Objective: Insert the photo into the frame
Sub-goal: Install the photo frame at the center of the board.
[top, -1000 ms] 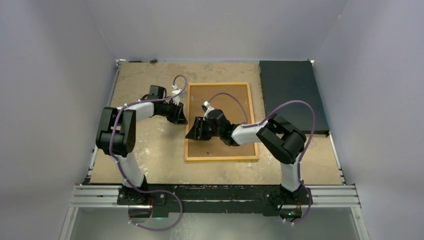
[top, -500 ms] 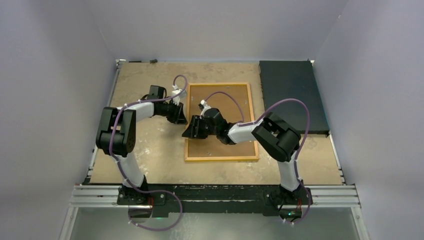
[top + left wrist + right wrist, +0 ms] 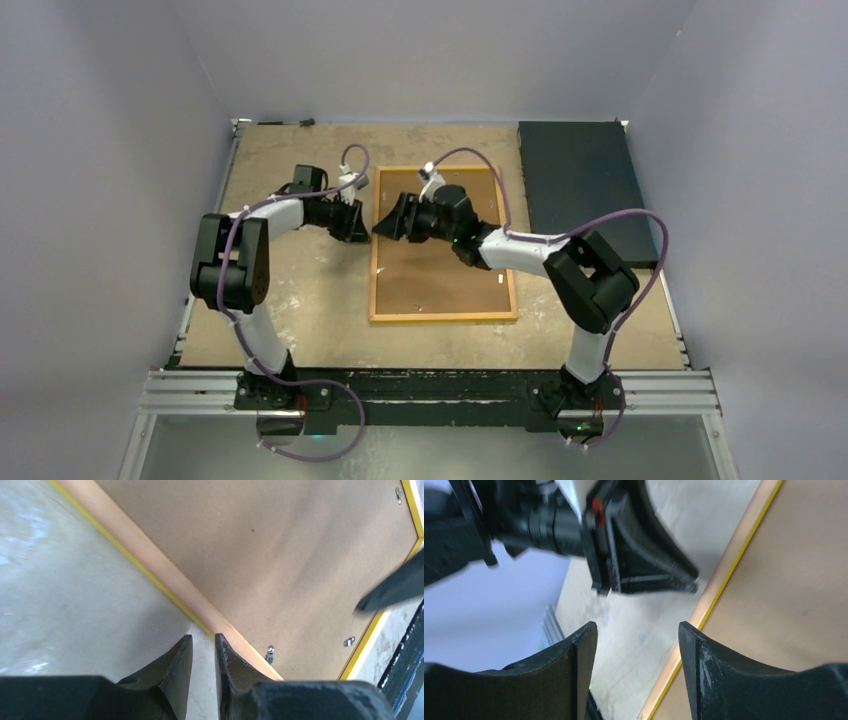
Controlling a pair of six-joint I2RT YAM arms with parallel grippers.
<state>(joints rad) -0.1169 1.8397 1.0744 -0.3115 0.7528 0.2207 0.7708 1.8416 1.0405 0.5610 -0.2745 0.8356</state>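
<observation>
The tabletop is a pale tan board, scuffed and blotched, with plain grey-lilac walls on its left, far and right sides and a metal rail along its near edge. A dark mat lies flat in the far right corner.

The frame lies flat in the middle of the tabletop, reverse side up. Its light wood rim surrounds a brown backing board.

From above, both arms reach to the far part of the frame's left edge. The left claw is just outside that edge and the right claw just above it, their tips close together.

The overhead view does not show the jaws, but the wrist cameras do. The left claw is almost closed. Tabletop shows through the thin slit, and one of its fingers sits at the frame's rim, though contact is hard to judge. The right claw is wide open and empty, above the rim and facing the other claw.

Only the left wrist view shows the small metal clips on the rim, but both wrist views show a thin yellow line along it.
</observation>
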